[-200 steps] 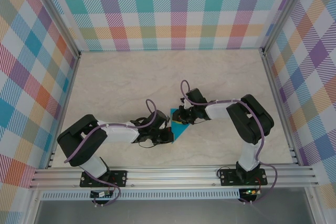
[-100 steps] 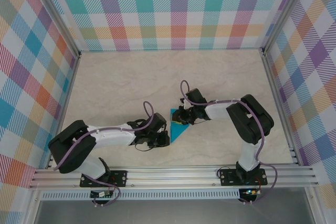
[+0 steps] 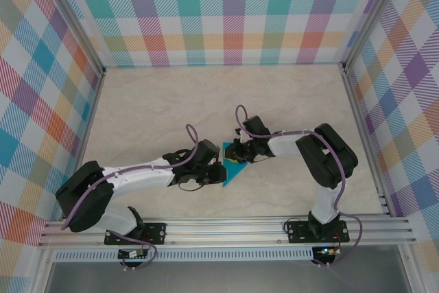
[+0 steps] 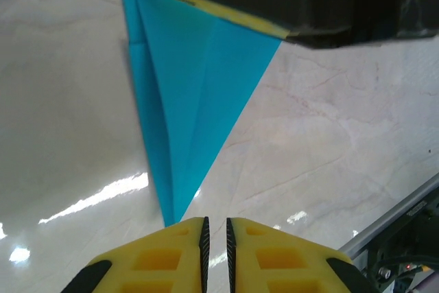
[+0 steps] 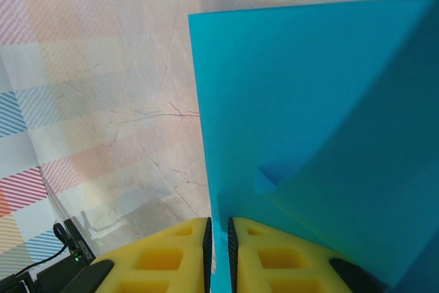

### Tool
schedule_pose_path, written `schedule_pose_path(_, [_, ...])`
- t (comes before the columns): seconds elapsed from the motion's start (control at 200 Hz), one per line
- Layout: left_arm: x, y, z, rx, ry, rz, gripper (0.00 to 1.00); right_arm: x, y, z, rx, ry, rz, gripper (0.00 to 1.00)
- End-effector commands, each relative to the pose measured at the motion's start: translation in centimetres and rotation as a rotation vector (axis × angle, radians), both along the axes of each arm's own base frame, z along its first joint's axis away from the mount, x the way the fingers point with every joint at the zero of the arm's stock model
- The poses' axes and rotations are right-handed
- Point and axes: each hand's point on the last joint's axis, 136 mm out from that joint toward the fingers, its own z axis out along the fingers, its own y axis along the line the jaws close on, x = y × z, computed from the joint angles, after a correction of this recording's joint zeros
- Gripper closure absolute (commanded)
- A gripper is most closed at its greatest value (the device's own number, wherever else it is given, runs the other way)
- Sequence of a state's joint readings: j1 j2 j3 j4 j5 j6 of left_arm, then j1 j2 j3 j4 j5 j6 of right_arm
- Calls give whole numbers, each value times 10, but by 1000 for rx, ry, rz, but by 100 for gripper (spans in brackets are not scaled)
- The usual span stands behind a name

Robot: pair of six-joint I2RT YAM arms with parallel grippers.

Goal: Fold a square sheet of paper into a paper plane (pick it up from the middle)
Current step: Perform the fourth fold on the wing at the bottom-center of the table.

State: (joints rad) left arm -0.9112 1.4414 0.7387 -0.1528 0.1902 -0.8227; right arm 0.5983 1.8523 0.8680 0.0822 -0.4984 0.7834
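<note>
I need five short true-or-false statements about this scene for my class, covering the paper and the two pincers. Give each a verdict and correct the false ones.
1. The teal-blue folded paper lies on the pale marble-patterned table. True.
2. The paper is a flat, unfolded square. False: it has creases and layers and tapers to a point.
3. The paper's point faces the left pincer. True.
4. The right pincer is far from the paper. False: it is at the paper's wide end, with the paper's edge between its fingers.
5. The walls around the table are plain white. False: they are checked in many colours.
</note>
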Motion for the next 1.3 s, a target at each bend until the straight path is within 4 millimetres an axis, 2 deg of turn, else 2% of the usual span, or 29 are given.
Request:
schedule_pose_path(0.0, [18, -15, 3, -42, -18, 21, 85, -24, -35, -52, -193, 110, -23, 83])
schedule_pose_path(0.2, [20, -19, -23, -44, 12, 33, 87, -26, -36, -53, -191, 113, -22, 83])
schedule_pose_path(0.295, [13, -15, -39, -35, 53, 40, 88, -26, -36, -54, -194, 113, -21, 83])
schedule_pose_path(0.52, [-23, 2, -76, -3, 185, 22, 89, -27, -38, -55, -200, 116, -23, 83])
schedule_pose_path(0.655, [-43, 11, -90, 27, 228, 7, 90, -27, -38, -57, -205, 116, -24, 83])
schedule_pose_path(0.845, [-55, 30, -96, 83, 242, 22, 91, -26, -38, -58, -207, 118, -27, 83])
schedule_pose_path(1.07, [-69, 30, -96, 90, 251, -21, 91, -27, -39, -59, -212, 122, -28, 83])
schedule_pose_path(1.295, [-77, 44, -102, 149, 263, -16, 93, -27, -39, -58, -214, 121, -27, 82])
